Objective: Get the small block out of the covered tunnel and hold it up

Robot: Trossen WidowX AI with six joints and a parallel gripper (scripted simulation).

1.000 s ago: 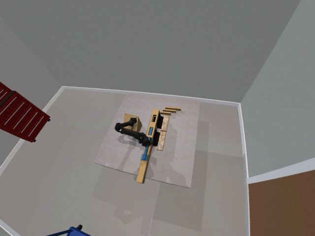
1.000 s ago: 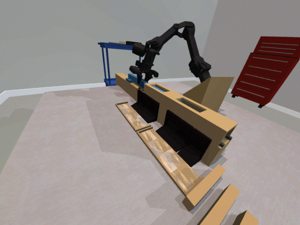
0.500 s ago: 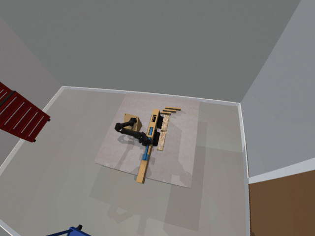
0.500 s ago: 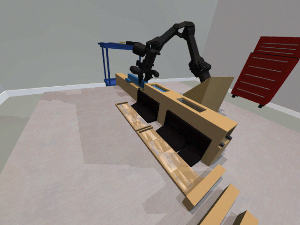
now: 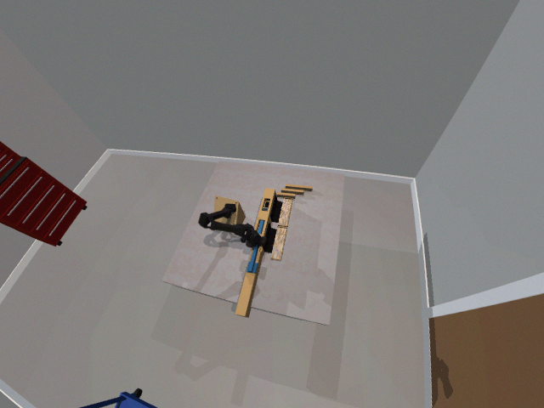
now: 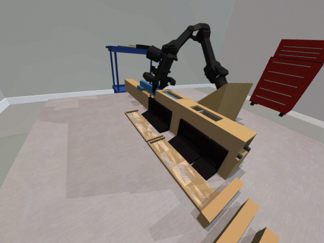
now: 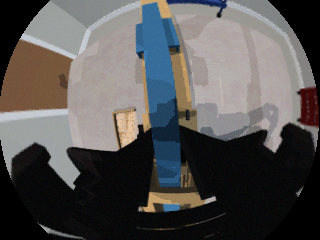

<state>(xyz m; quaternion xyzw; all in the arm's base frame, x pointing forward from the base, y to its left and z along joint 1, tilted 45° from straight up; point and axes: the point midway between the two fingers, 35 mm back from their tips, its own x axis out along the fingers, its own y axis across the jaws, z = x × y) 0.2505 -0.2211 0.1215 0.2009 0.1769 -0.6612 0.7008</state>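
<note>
Gripper on blue handle, at the covered tunnel's open end.
Fingers [image 5: 259, 244] [image 6: 160, 88]: pinching the long blue handle [image 5: 252, 266] [image 6: 146, 85] [image 7: 161, 85], which is running into the covered tunnel [image 5: 269, 193] [image 6: 183, 104]. Small block: not distinguishable, presumably lying inside the tunnel. Wooden rail: extending beyond the tunnel mouth. Risk: a skewed pull is jamming the cage, or the pads are slipping.
</note>
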